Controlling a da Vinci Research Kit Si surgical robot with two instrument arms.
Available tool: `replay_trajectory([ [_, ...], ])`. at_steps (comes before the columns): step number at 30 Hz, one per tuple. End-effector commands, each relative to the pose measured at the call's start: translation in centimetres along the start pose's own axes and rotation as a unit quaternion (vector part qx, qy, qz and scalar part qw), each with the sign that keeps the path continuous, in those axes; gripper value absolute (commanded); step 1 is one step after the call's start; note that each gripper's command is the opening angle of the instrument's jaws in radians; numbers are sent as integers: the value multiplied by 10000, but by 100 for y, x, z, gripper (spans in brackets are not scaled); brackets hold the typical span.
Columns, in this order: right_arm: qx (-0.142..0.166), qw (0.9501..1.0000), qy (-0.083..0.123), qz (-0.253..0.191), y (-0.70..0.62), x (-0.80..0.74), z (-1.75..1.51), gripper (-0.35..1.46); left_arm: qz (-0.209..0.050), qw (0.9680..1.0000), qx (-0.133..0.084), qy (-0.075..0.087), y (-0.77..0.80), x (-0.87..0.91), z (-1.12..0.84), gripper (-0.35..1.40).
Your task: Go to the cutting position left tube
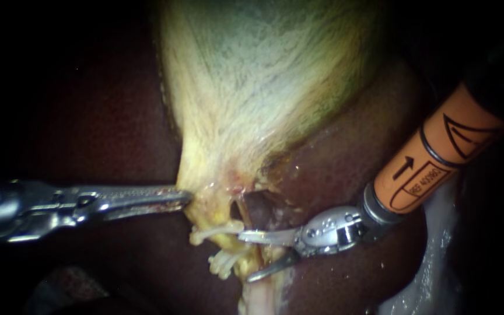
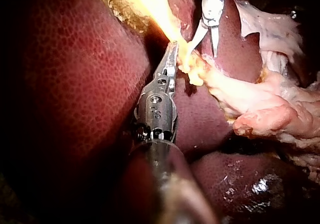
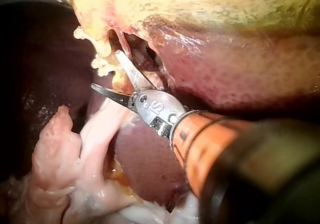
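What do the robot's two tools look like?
The left instrument is all silvery metal: a slim hinged body with small pins, ending in two long, narrow jaws. The right instrument has a bright orange shaft with black rings and printed marks, then a shiny metal wrist and two thin, curved, pointed blades.
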Motion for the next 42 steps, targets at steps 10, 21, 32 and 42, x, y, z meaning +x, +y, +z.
replay_trajectory([
  [10,167,9999,1,7,4,9,32,135,14,10000,33,0,-3,1,5,-20],
  [21,545,9983,182,26,6,18,81,130,14,10000,34,-1,4,3,13,-20],
  [32,558,9980,250,157,8,22,88,131,16,10000,21,-2,2,4,16,-20],
  [42,565,9979,248,177,8,19,87,133,21,10000,19,-3,3,5,18,-20],
])
